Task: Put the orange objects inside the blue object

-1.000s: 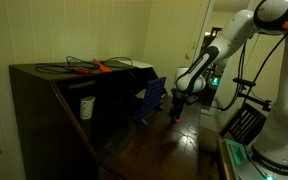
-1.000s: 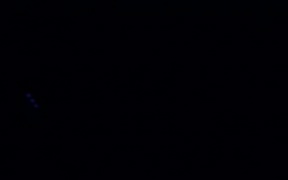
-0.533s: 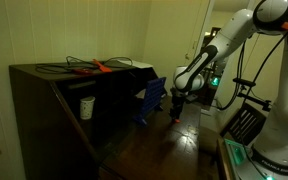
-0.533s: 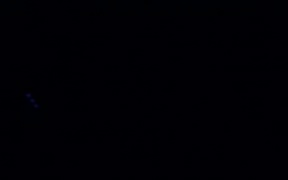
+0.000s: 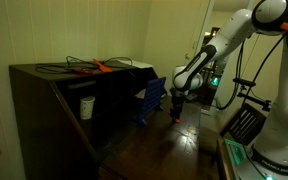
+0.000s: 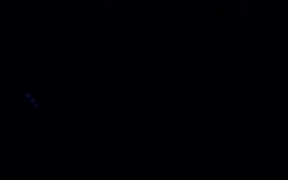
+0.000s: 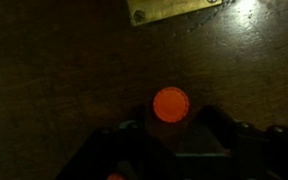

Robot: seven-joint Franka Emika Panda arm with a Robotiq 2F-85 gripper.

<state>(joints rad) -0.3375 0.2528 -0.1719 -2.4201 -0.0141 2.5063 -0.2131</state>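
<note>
In an exterior view the blue game grid (image 5: pixel 151 100) stands tilted on the dark wooden surface beside the cabinet. My gripper (image 5: pixel 177 110) hangs low just to its right, close to the surface. In the wrist view a round orange disc (image 7: pixel 171 104) lies on the dark wood just ahead of my gripper (image 7: pixel 171 128), between its two dark fingers, which stand apart and do not touch it. A second orange bit (image 7: pixel 114 176) shows at the bottom edge. The game grid is out of the wrist view. The other exterior view is black.
A dark wooden cabinet (image 5: pixel 54 100) carries dark cables and a long orange-red tool (image 5: pixel 96 67) on top, and a white cup (image 5: pixel 86 106) on its shelf. A brass plate (image 7: pixel 169 10) lies on the wood at the top of the wrist view.
</note>
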